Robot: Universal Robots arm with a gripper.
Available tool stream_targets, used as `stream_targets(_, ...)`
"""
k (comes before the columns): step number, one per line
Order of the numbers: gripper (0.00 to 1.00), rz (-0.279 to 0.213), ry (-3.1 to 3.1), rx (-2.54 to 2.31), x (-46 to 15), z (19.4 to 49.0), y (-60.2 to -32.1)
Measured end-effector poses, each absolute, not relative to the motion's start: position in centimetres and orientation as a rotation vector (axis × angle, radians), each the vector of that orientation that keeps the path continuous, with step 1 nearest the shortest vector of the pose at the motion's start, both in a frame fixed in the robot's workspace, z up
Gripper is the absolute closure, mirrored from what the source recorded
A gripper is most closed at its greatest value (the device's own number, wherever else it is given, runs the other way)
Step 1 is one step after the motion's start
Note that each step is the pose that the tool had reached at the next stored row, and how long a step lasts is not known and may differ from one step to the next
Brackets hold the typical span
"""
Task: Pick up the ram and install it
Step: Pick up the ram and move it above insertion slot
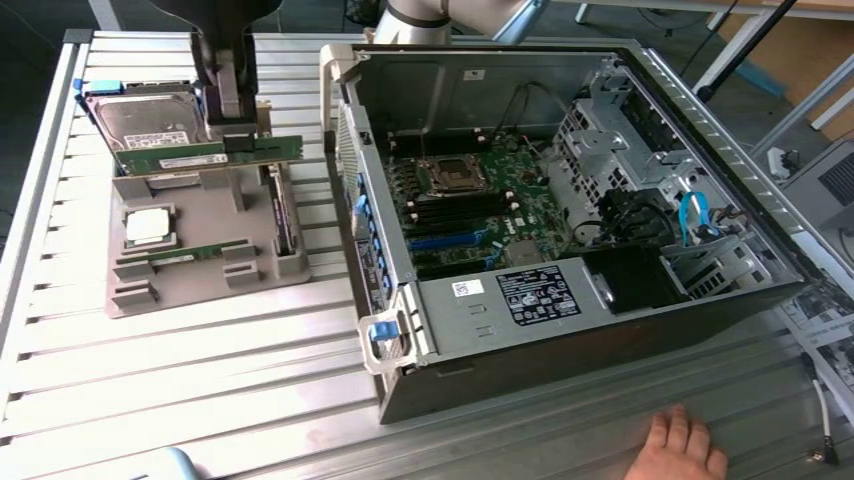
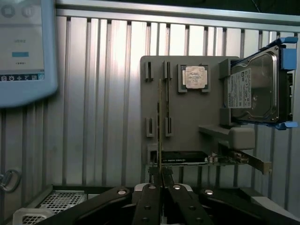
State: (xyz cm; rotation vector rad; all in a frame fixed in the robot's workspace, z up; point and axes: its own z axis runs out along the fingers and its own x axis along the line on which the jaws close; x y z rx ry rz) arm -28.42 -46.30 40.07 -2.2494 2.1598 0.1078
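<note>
Exterior view: raised, oblique, mid-range look down across the slatted table (image 1: 160,380), open computer case (image 1: 534,200) at centre, grey parts holder (image 1: 194,275) at nine o'clock. Wrist view: close, facing obliquely down past the gripper (image 2: 161,174) onto that holder. Shared: holder, table slats.

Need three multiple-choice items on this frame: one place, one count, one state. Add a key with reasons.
1. Where is the person's hand? A. on the slatted metal table, outside the open black computer case; B. inside that case; C. on the robot arm.
2. How many long green ram sticks? A. one; B. two; C. four.
3. What is the gripper doing? A. open; B. shut, empty; C. shut on a ram stick.
Key: 1A, the hand lies on the slats by the case. 2B, there is the held ram stick and the second ram stick in the grey plastic tray. 3C, the gripper clamps the held stick above the tray.
</note>
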Motion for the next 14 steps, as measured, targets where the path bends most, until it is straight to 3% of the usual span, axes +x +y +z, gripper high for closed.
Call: stream_targets(14, 0.88, 0.108, 2.160, -2.249, -26.2, 40.1, -46.3)
